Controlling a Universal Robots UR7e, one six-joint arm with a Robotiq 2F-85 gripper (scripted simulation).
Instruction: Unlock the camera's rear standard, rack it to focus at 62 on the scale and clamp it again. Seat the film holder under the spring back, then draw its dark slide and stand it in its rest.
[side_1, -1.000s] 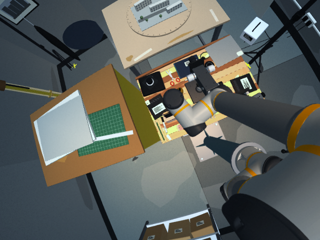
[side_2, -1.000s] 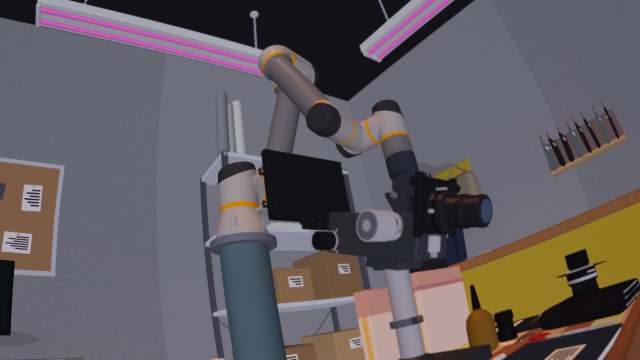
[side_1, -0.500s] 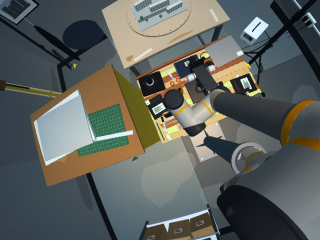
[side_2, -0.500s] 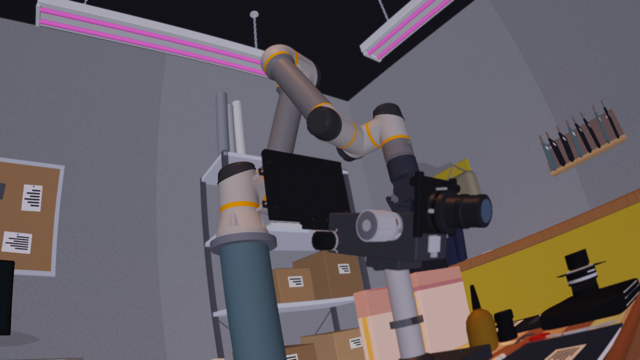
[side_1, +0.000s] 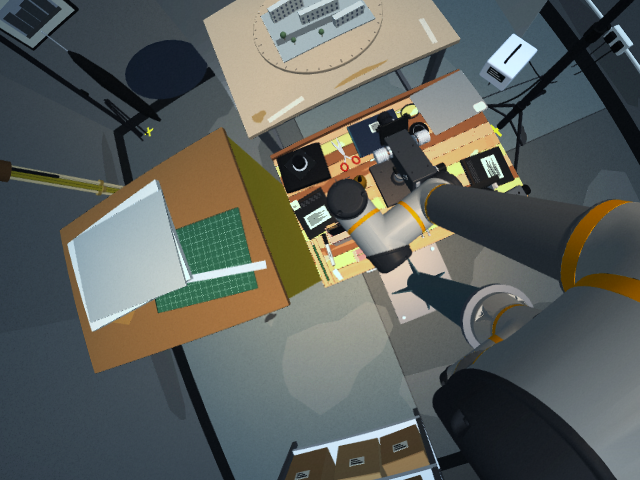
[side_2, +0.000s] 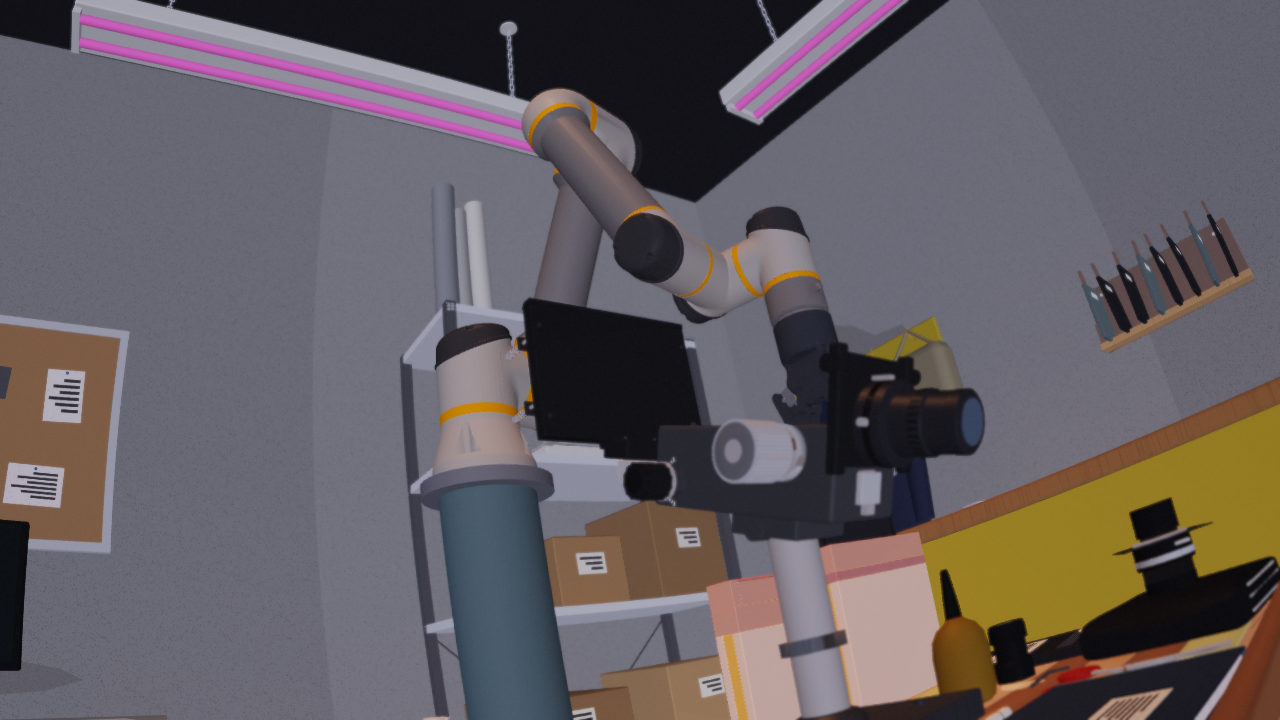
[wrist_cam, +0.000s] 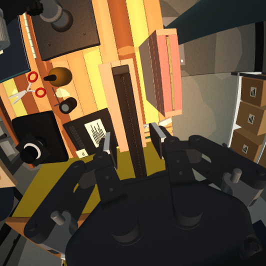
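The view camera (side_2: 806, 457) stands on a grey post over the striped wooden bench, its lens (side_2: 922, 421) pointing right, a white focus knob (side_2: 756, 450) on its side and its black rear standard (side_2: 609, 376) at the left. My gripper (wrist_cam: 135, 145) hangs open and empty behind the camera. Below it a long dark slotted rest (wrist_cam: 128, 120) sits on a pale strip of the bench. A dark flat holder with a white label (wrist_cam: 91, 132) lies left of that strip.
A pink-edged box (wrist_cam: 162, 72) stands on the bench beside the slotted rest. Red-handled scissors (wrist_cam: 27, 88), a brown bottle (wrist_cam: 58, 76) and a small black cylinder (wrist_cam: 67, 105) lie to the left. A shelf of cardboard boxes (wrist_cam: 251, 112) stands off the bench.
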